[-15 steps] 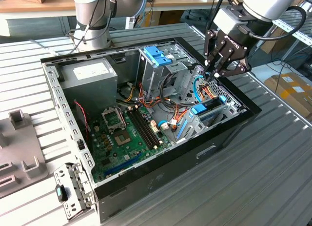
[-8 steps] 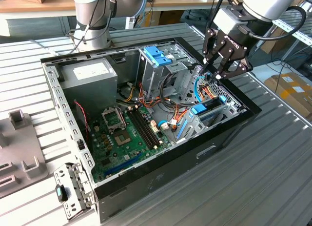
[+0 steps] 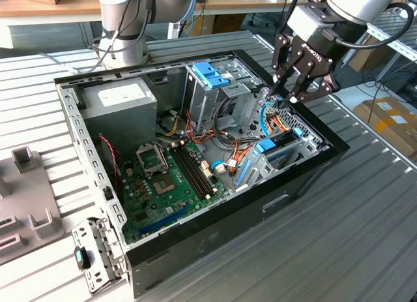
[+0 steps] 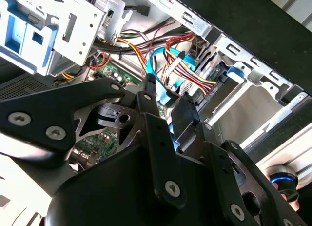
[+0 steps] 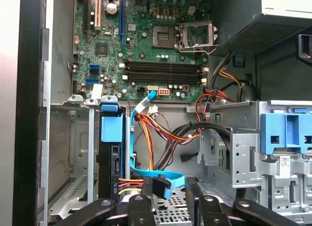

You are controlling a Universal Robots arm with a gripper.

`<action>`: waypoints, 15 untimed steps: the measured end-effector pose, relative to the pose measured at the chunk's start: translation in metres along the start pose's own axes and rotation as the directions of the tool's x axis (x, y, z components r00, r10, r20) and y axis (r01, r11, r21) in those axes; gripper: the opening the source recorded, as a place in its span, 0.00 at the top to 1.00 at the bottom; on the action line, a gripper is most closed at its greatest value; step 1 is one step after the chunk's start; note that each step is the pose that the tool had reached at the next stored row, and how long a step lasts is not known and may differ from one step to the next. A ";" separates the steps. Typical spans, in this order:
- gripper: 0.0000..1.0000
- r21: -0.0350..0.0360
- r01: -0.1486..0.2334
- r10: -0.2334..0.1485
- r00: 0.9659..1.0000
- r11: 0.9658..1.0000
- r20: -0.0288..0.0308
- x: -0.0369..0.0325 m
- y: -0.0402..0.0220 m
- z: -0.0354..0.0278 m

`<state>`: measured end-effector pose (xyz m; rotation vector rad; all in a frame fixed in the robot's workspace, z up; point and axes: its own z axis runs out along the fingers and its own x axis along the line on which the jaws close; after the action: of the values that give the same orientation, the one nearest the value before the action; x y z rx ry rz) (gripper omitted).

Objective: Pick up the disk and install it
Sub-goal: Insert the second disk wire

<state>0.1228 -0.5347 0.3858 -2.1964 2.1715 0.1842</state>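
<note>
The claw (image 3: 290, 93) hangs over the open computer case (image 3: 215, 233), fingers close together and apparently holding nothing, while just below it the disk (image 3: 279, 147) stands edgewise in its bay, seemingly already seated.

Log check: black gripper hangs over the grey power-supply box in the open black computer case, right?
No. Exterior view: the black gripper hangs over the metal drive cage, not the grey power-supply box, in the open black computer case.
</note>
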 end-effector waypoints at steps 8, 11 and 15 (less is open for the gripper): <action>0.60 0.000 0.000 0.000 1.000 1.000 0.000 -0.0001 0.0001 -0.0005; 0.60 0.000 0.000 0.000 1.000 1.000 0.000 0.0000 0.0005 -0.0002; 0.60 0.000 0.000 0.000 1.000 1.000 0.000 0.0000 0.0019 0.0004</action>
<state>0.1209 -0.5346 0.3855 -2.1967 2.1716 0.1839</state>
